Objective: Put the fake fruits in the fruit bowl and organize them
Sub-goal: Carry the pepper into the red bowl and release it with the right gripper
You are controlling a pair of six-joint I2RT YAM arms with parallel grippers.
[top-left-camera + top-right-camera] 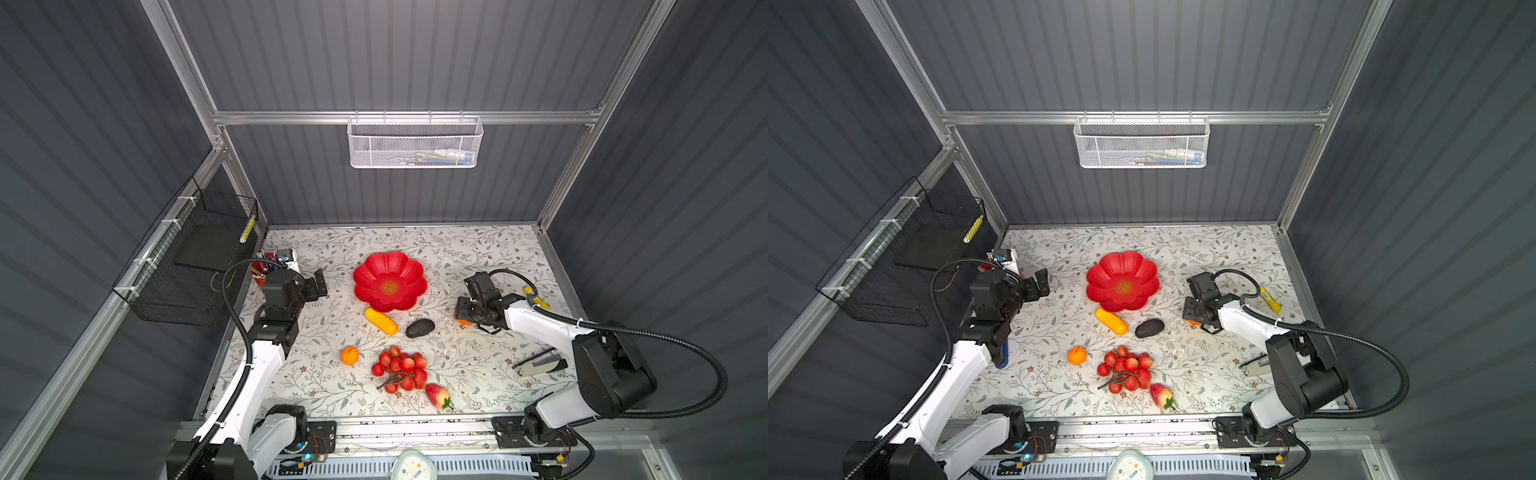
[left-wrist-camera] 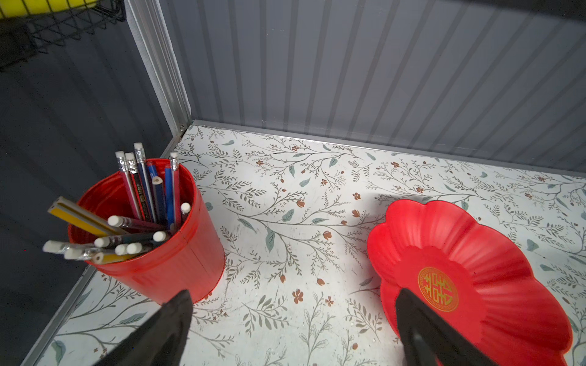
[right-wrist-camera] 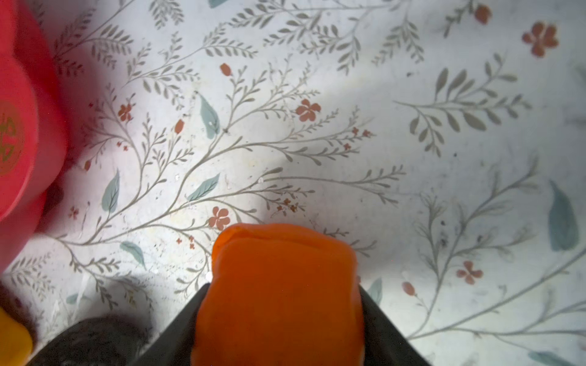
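Nearest the arms' bases lies a red strawberry (image 1: 436, 395), dimpled and green-leafed, just beside the red berry bunch (image 1: 400, 368) of glossy round beads on a brown stem. A smooth round orange fruit (image 1: 349, 355) sits apart to their left on the floral-printed surface (image 1: 478, 257). Farther in, a waxy yellow oblong fruit (image 1: 381, 321) and a dark rough oval fruit (image 1: 420, 328) lie just before the fruit bowl (image 1: 374, 270), a glossy red scalloped dish with its gold emblem showing. To the right, the right pincer (image 3: 282, 288) is clamped on the other orange fruit (image 3: 282, 253), which bulges between the black fingers. Both top views show only a sliver of it, and I cannot tell whether it is off the surface. A silver tool (image 1: 540, 365) and a yellow marker (image 1: 536, 297) are half hidden by that arm. The left pincer (image 2: 294, 294) hangs wide between the bowl and a red pencil cup (image 2: 177, 253); a white mesh basket (image 1: 415, 143) hangs on the back wall
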